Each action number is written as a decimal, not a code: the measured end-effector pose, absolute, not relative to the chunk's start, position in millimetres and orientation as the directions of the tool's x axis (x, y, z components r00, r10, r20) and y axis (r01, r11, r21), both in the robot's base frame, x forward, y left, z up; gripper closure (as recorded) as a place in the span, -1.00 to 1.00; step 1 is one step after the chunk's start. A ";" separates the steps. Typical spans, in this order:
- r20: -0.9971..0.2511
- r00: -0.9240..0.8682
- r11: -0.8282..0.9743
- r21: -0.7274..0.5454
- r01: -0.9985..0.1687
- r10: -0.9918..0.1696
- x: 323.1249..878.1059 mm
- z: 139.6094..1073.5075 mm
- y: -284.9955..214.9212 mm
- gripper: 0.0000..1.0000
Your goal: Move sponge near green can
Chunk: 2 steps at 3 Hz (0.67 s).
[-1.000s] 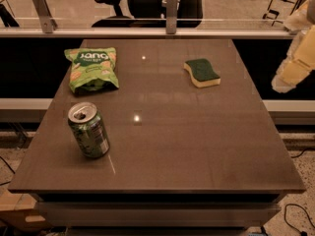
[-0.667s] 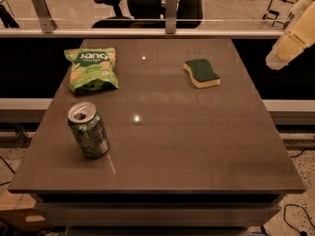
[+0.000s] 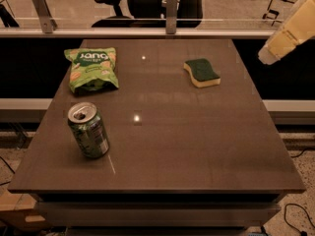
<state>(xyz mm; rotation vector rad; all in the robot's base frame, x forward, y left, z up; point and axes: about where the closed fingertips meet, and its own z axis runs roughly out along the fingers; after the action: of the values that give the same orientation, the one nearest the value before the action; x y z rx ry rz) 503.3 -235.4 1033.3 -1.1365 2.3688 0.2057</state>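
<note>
Dark brown table [image 3: 197, 146]: smooth, semi-glossy, light glints. Green patterned metal can [image 3: 89, 132]: shiny, silver top. Wavy-edged sponge [image 3: 202, 73]: rough dark green scouring top, pale yellow foam. Flat green snack bag [image 3: 92, 69]: crinkled glossy plastic. Cream gripper [image 3: 269, 53], upper right beyond table edge: matt casing.

Snack bag [image 3: 92, 69]: white lettering, roughly "JANG". Hand [image 3: 268, 54] upper right, beyond table [image 3: 197, 146].

Dark brown glossy tabletop [image 3: 197, 146], roughly square, with two small light glints near the middle. Three things lie on it. Sponge [image 3: 202, 72] at far right, flat, green side up. Bag [image 3: 92, 69] at far left, flat, lettering up. Can [image 3: 88, 130] at near left, upright, top opened, just in front of the bag and not touching it. Sponge and can are well apart. Claw [image 3: 275, 45] is past the far right edge, off the tabletop, touching nothing.
</note>
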 end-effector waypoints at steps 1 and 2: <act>-0.532 -0.600 0.718 -0.023 -0.696 -0.598 512.2 1037.1 -221.5 -1.00; -0.531 -0.680 0.797 0.014 -0.604 -0.506 519.7 1042.2 -205.4 -1.00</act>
<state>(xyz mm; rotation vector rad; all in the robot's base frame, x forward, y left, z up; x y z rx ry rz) 519.7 -205.4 1042.2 -0.8241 2.4697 0.2555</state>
